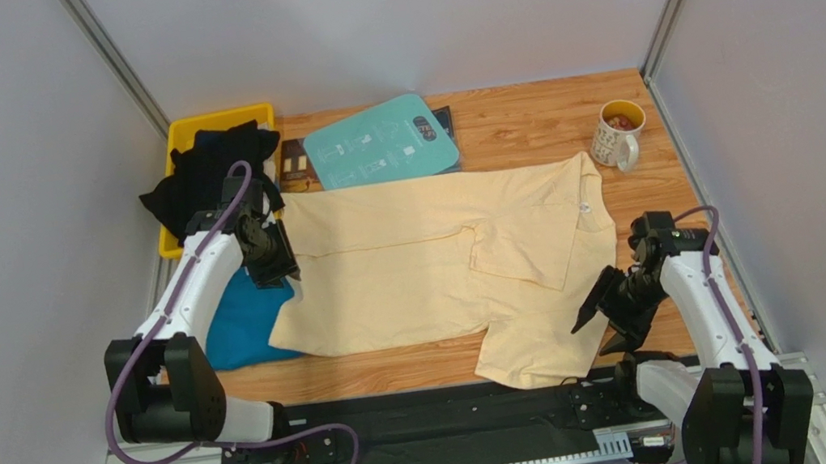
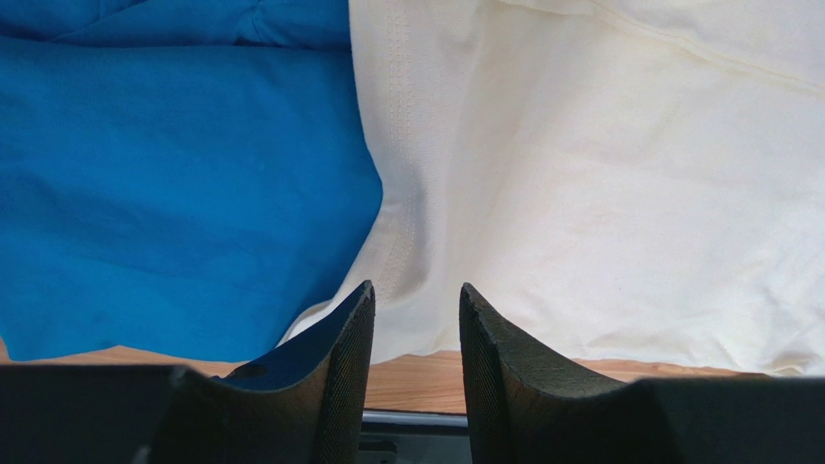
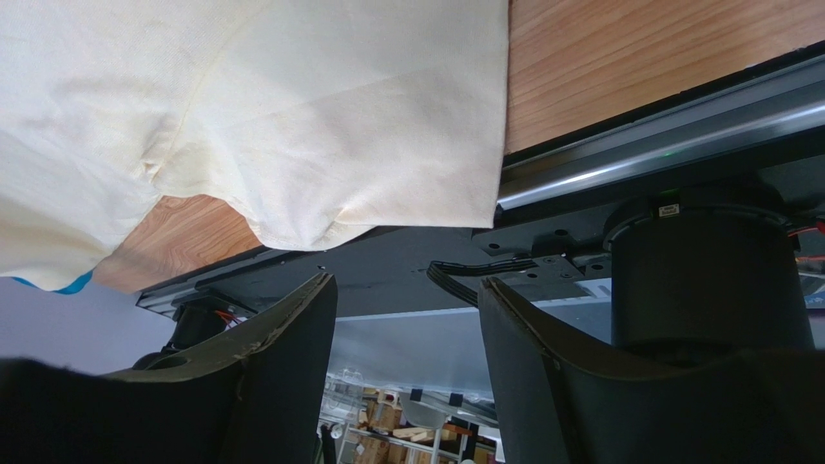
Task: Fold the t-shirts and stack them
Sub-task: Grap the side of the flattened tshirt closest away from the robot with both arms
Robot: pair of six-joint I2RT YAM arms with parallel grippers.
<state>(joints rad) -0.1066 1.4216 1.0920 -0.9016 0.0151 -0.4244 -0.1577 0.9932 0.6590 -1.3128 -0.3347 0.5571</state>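
A pale cream-yellow t-shirt (image 1: 422, 261) lies spread across the middle of the table, its lower right part hanging over the front edge. A teal-blue t-shirt (image 1: 241, 322) lies folded to its left, partly under it. Black t-shirts (image 1: 203, 175) sit heaped in a yellow bin (image 1: 182, 132). My left gripper (image 1: 273, 263) is open and empty over the cream shirt's left edge, where cream cloth (image 2: 581, 193) meets blue cloth (image 2: 174, 193). My right gripper (image 1: 596, 309) is open and empty, just right of the shirt's lower right corner (image 3: 339, 126).
A rigid teal board (image 1: 380, 141) with white print lies at the back centre on a dark mat. A mug (image 1: 619, 134) stands at the back right. The black rail (image 1: 433, 413) runs along the table's front edge. Grey walls close in both sides.
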